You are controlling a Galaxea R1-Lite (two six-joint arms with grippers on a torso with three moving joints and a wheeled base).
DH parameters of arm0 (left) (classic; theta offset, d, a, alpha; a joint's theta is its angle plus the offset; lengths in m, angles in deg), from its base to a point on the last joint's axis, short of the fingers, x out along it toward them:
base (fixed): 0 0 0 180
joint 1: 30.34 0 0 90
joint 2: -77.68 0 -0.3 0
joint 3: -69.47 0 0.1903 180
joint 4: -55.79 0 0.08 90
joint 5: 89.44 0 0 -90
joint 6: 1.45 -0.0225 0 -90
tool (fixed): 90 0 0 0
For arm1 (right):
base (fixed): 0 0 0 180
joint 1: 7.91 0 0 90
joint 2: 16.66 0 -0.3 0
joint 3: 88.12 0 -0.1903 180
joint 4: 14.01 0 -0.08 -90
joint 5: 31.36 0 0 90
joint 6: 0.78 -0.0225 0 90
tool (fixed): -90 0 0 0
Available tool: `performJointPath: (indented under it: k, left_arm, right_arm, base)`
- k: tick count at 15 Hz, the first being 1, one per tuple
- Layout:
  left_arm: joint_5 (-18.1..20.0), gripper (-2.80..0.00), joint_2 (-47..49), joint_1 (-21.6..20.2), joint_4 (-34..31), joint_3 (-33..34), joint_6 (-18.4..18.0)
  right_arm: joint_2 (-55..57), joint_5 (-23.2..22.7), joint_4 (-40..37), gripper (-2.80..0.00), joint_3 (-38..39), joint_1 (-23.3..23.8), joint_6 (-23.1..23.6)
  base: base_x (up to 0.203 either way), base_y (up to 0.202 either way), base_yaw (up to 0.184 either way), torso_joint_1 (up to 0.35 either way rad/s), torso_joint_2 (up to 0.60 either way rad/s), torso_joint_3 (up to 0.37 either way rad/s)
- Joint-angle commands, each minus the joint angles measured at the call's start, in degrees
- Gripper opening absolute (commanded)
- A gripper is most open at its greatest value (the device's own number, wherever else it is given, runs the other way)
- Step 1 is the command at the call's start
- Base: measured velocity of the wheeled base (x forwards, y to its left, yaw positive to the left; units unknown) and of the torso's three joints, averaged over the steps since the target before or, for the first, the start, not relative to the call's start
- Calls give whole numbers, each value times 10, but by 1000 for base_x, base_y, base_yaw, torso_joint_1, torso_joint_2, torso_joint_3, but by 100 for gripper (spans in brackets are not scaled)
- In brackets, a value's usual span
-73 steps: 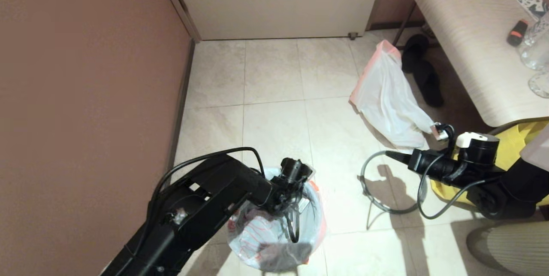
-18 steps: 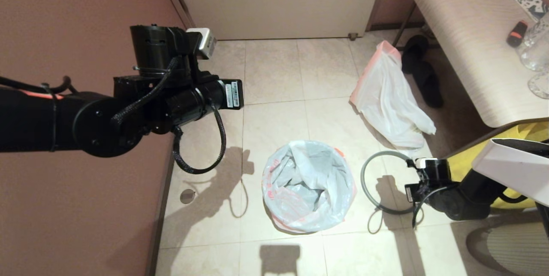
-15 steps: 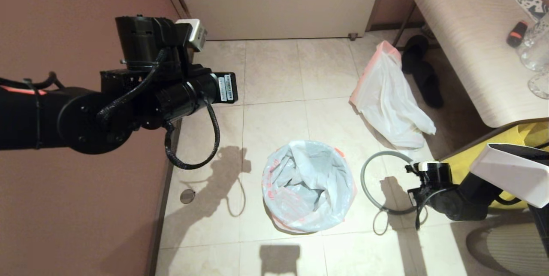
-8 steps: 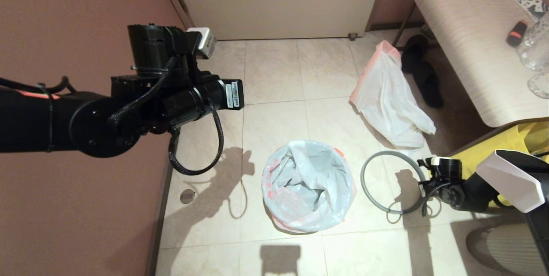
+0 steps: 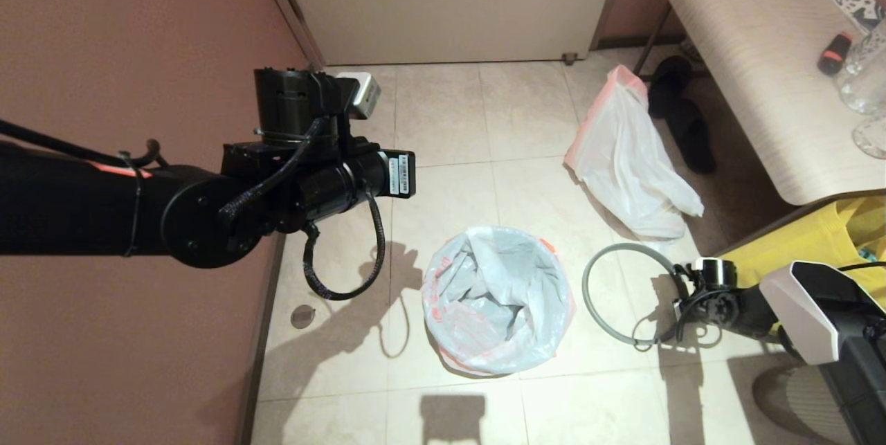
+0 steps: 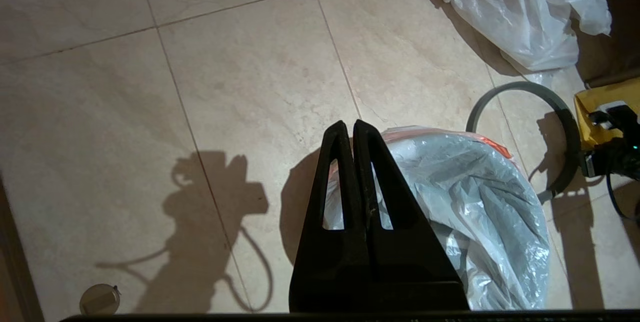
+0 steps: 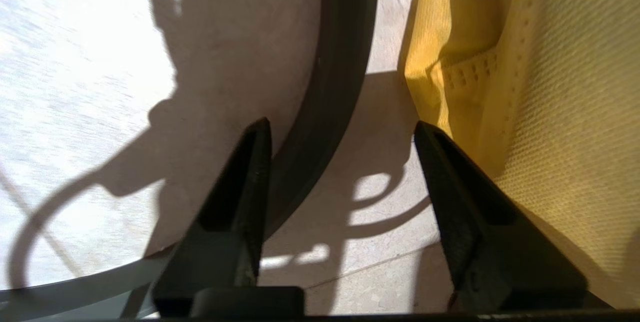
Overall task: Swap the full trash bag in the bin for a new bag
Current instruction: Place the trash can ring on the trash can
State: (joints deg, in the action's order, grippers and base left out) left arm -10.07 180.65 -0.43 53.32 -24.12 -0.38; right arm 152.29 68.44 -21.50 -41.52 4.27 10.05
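The new bag (image 5: 498, 300), white with red print, lines the bin and folds over its mouth, so the bin itself is hidden beneath it. The full trash bag (image 5: 626, 168), plain white with a pink rim, lies on the tiles near the bench. The grey hoop (image 5: 595, 313) lies flat on the floor to the right of the bin. My right gripper (image 7: 342, 129) hangs open low over the hoop's (image 7: 340, 61) right side, gripping nothing. My left gripper (image 6: 352, 126) is shut and empty, raised high over the new bag's (image 6: 475, 197) left edge.
A yellow bag (image 5: 824, 237) sits right beside my right gripper under the wooden bench (image 5: 761, 71). Black slippers (image 5: 682, 120) lie by the bench leg. A brown wall (image 5: 138, 50) runs along the left and a closed door (image 5: 450, 2) stands behind.
My right gripper has opened and come down to the hoop's right edge. My left arm has swung a little to the right, still raised.
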Motion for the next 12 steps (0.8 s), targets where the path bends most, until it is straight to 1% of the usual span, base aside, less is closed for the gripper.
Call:
performJointPath:
  k: [1,2,4,5,6,8,10,12]
  left_arm:
    - [-2,-280,0,8,2,4,0]
    - [-2,-280,0,9,2,4,0]
    - [1,-280,-4,12,1,4,3]
    - [1,-280,-6,13,1,4,3]
    - [1,-280,-6,14,1,5,3]
    - [1,-280,-9,14,1,5,3]
    - [0,-280,-12,14,2,5,3]
    - [-1,-280,-15,13,2,6,2]
  right_arm:
    - [29,-2,-16,0,-21,0,1]
    - [34,-16,-42,0,-24,0,1]
    - [40,-30,-61,0,-26,0,0]
    - [42,-33,-86,-280,-26,0,1]
    - [42,-35,-110,-280,-26,0,4]
    - [43,-38,-121,-280,-26,0,13]
    - [45,-38,-160,-280,-26,0,20]
    - [45,-38,-173,-280,-25,0,27]
  base:
    - [0,0,0,0,0,0]
    - [0,0,0,0,0,0]
    - [0,0,0,0,0,0]
    - [0,0,0,0,0,0]
    - [0,0,0,0,0,0]
    - [0,0,0,0,0,0]
    - [0,0,0,0,0,0]
    - [0,0,0,0,0,0]
